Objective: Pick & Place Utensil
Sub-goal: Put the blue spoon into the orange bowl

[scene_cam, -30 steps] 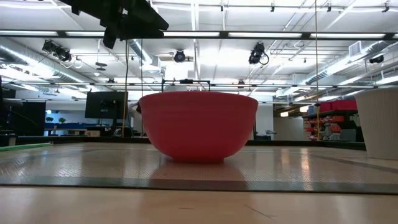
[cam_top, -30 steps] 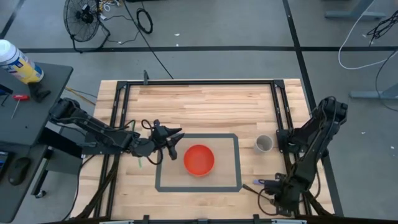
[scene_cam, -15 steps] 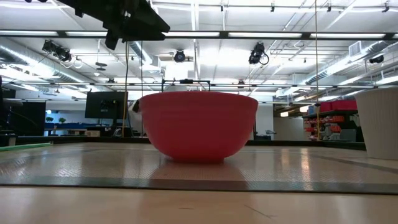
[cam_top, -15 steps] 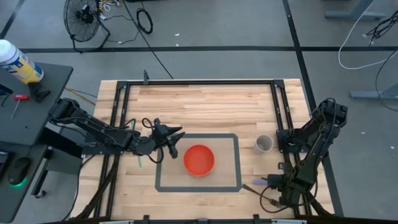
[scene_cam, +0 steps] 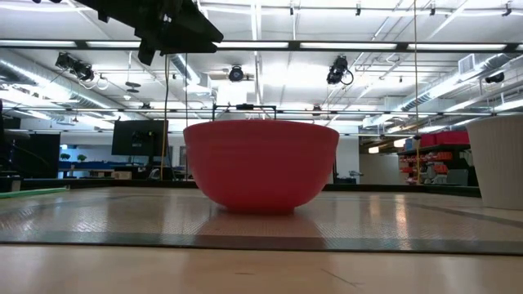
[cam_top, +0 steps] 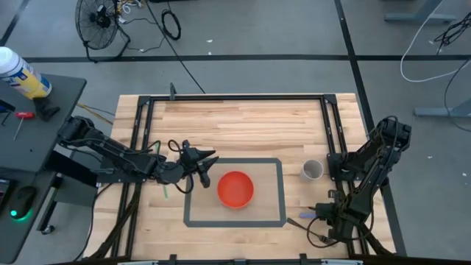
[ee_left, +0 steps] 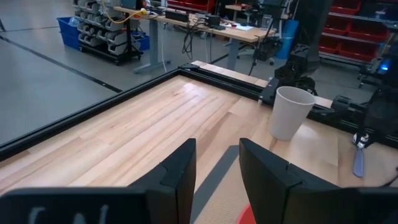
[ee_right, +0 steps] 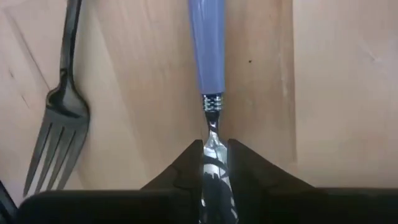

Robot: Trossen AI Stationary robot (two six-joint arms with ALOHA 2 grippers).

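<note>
A utensil with a blue-purple handle and a metal neck is between the fingers of my right gripper, which is part open near the table's front right. Its handle points toward the table's left. A red bowl stands inside a grey taped rectangle at mid-table. My left gripper hovers open and empty just left of the bowl, and it shows at the top of the low view. My right gripper has the utensil's metal neck, just behind the handle, between its two fingers. The handle sticks out forward past the fingertips, in line with them. Whether the utensil is clear of the table, I cannot tell.
A black fork lies on the wood beside the utensil. A white cup stands right of the taped rectangle. A green stick-like thing lies below my left gripper. A black frame rail runs around the table.
My right gripper has shifted a little toward the table's far edge without the utensil, whose handle still points toward the table's left. The bowl has stayed put.
</note>
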